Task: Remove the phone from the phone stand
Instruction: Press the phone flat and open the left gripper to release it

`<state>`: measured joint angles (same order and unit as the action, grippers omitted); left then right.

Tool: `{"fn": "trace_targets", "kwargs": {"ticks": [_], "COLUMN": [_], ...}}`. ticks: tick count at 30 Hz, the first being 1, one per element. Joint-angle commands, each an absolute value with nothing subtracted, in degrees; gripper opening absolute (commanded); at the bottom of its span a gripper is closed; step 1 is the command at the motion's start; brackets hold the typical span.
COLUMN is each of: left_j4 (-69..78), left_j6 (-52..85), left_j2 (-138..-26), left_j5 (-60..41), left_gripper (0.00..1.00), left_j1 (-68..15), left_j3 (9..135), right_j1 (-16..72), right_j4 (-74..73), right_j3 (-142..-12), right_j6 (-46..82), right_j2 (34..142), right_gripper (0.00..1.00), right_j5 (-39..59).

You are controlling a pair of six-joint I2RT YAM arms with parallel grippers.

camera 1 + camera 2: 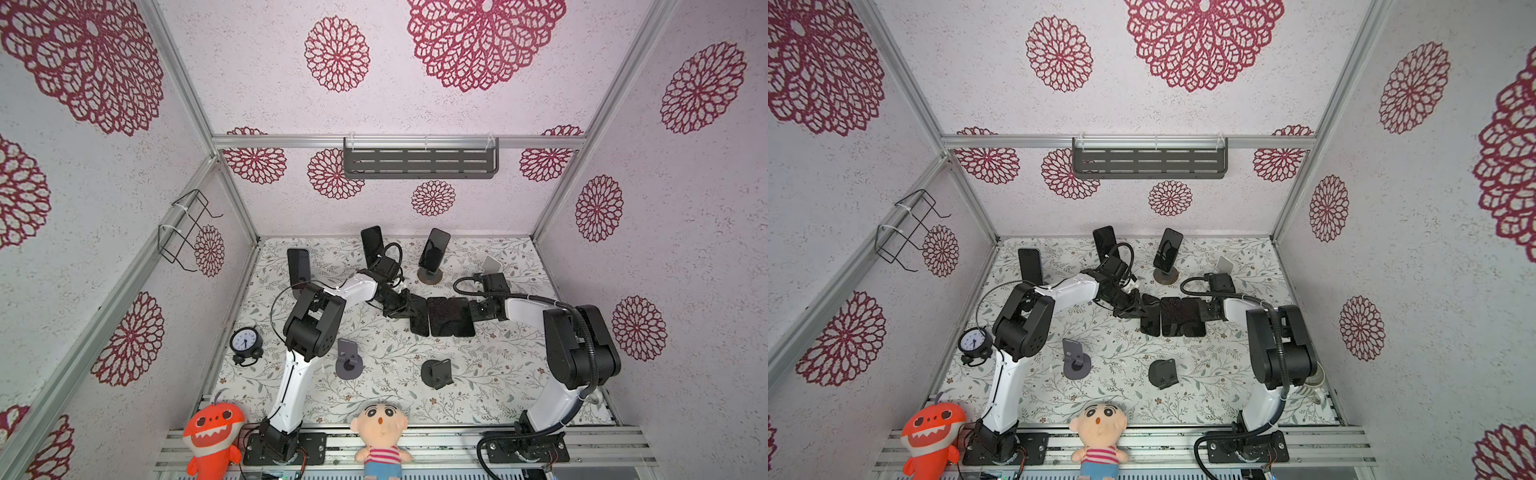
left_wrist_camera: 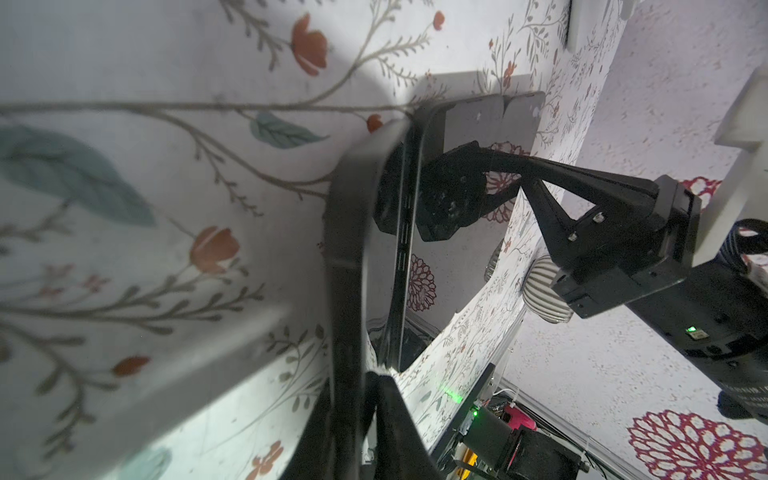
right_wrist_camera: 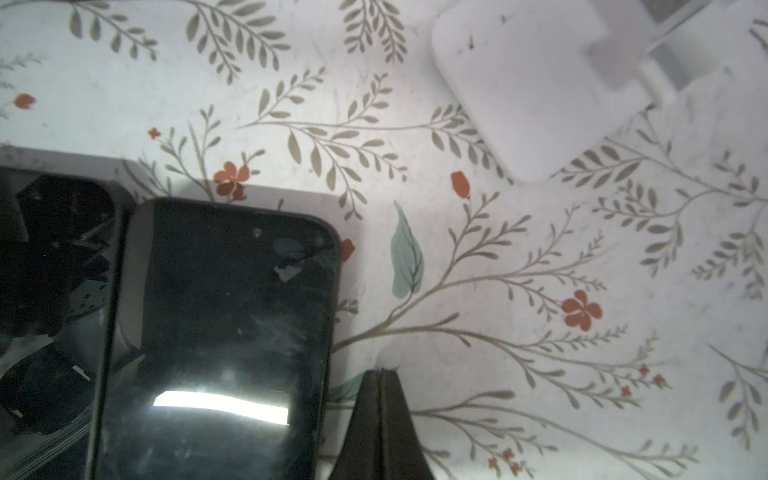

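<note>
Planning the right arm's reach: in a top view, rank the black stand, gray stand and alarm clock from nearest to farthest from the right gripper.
From the right gripper:
1. black stand, centre, toward the arm bases.
2. gray stand, left of centre.
3. alarm clock, far left edge.

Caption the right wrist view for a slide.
Shut right gripper beside a dark phone lying flat on the floral tabletop, white stand beyond.
</note>
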<state>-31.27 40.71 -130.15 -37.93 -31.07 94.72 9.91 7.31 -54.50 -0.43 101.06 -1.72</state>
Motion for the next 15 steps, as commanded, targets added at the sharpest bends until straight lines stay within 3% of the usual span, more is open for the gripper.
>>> {"fn": "trace_targets", "kwargs": {"ticks": [1,15], "left_j4": [-32.7,-32.5], "left_j6": [40.3,40.5], "left_j2": [-132.0,-132.4], "left_j5": [-34.3,-36.0], "left_gripper": [0.19,0.29], "left_j1": [-30.8,-30.9], "left_j3": [95.1,94.9], "right_j1": [10.3,10.4], "right_j4": [8.1,8.7], "right_j3": [-54.6,-54.8], "right_j6": [-0.4,-0.1], "right_j2": [101.9,101.7], "right_gripper": [0.00,0.00], "right_j5": [-1.5,-1.4]}}
